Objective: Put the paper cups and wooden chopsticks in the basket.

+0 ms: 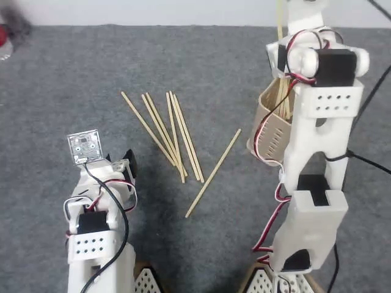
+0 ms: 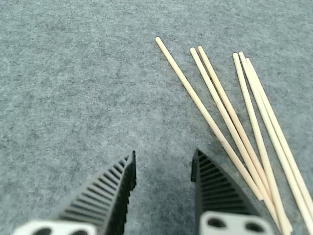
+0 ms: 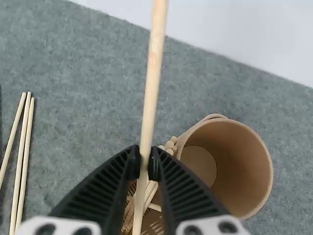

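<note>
Several wooden chopsticks (image 1: 174,137) lie loose on the grey mat, fanned out, with one (image 1: 214,174) apart to the right of the fan. My left gripper (image 2: 164,169) hovers open just over the mat beside the leftmost chopstick (image 2: 205,112), nothing between its fingers. My right gripper (image 3: 145,164) is shut on one upright chopstick (image 3: 152,73), held above the tan slotted basket (image 1: 272,137). A brown paper cup (image 3: 234,161) rests tilted in the basket, with several chopstick ends (image 3: 168,144) next to it. In the high view the held chopstick (image 1: 280,27) rises over the basket.
The grey mat (image 1: 61,85) ends at a pale surface (image 3: 254,29) behind the basket. The tall right arm (image 1: 321,140) stands over the basket's right side. A red object (image 1: 3,33) sits at the far left edge.
</note>
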Robot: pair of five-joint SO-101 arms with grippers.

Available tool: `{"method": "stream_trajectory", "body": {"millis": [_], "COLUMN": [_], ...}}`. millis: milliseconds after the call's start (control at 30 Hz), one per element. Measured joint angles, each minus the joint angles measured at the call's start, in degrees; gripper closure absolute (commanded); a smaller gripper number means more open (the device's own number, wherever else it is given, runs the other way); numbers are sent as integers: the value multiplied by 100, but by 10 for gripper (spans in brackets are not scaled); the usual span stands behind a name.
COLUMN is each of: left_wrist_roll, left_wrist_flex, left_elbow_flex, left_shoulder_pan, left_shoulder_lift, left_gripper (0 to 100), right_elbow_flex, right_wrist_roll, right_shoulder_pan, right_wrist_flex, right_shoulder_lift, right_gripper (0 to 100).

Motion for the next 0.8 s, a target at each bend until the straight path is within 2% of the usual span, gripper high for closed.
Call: {"method": "stream_trajectory", "body": {"millis": [500,633,800], "left_wrist_roll": [0,0,0], "left_wrist_flex": [0,0,0], "left_elbow_flex": [0,0,0], "left_shoulder_pan": [0,0,0], "left_shoulder_lift": [0,0,0], "left_gripper": [816,816,816], "right_elbow_flex": [273,1512,3930], "right_wrist_roll": [0,0,141], "right_shoulder_pan": [0,-97,-352], "right_wrist_flex": [0,0,-105], "right_shoulder_lift": [-246,-1530,-3402], "right_gripper": [991,991,991]}}
